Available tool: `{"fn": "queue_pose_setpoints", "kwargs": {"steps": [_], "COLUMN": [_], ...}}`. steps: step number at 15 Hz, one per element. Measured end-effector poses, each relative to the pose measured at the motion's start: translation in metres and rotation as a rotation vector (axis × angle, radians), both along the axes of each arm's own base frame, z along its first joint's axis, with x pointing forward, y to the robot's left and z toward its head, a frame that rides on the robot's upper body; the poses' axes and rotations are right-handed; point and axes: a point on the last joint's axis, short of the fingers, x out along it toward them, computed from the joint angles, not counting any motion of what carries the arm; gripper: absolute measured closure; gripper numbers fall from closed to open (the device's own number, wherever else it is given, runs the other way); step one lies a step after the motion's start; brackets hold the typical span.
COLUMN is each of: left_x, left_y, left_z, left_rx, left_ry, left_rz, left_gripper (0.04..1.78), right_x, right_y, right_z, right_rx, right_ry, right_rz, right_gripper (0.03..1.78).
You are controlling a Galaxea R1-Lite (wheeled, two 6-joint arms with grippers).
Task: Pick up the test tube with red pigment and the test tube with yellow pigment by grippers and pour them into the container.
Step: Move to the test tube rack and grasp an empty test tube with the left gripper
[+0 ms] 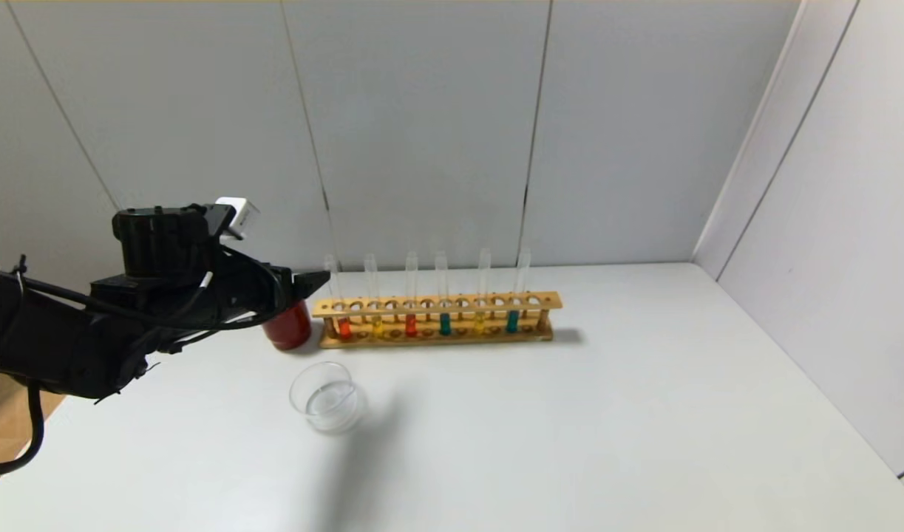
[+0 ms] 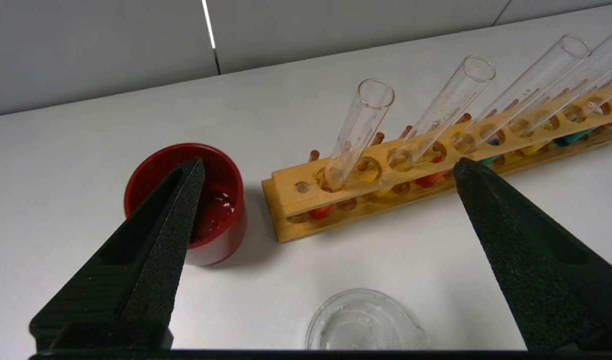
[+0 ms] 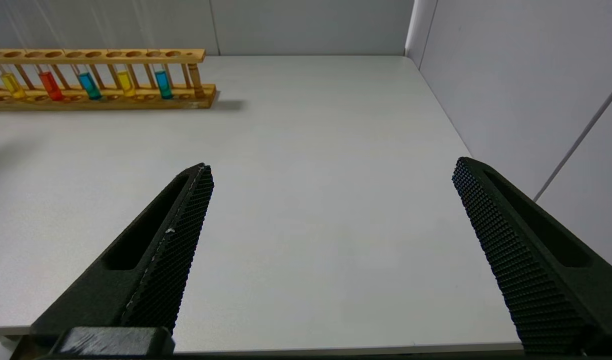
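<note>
Left gripper [image 2: 331,167] wide open beside wooden rack [image 1: 437,319], near leftmost red-pigment tube [image 1: 339,299]; right gripper [image 3: 331,167] parked, open, empty.

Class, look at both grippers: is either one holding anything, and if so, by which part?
Nothing is held. The left gripper is open near the test tube rack; the right gripper is open over the table.

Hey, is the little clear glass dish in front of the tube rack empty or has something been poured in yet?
Apparently empty: the container shows no colour, and six tubes stand in the rack.
</note>
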Motion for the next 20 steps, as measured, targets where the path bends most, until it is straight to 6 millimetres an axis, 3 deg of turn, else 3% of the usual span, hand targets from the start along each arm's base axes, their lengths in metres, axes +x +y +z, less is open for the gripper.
{"fn": "queue_pose_setpoints", "kwargs": {"steps": [10, 20], "left_x": [0.036, 0.056], "left_y": [-0.017, -0.029], "left_z": [-0.039, -0.053], "left_rx": [0.009, 0.017], "left_ry": [0.045, 0.05], "left_rz": [-0.029, -0.03], "left_gripper": [0.07, 0.07], "right_x": [0.0, 0.0], "right_y": [0.0, 0.0], "right_z": [0.0, 0.0], "right_rx": [0.0, 0.0], "right_ry": [0.0, 0.0], "right_rz": [0.0, 0.0], "right_gripper": [0.06, 0.06]}}
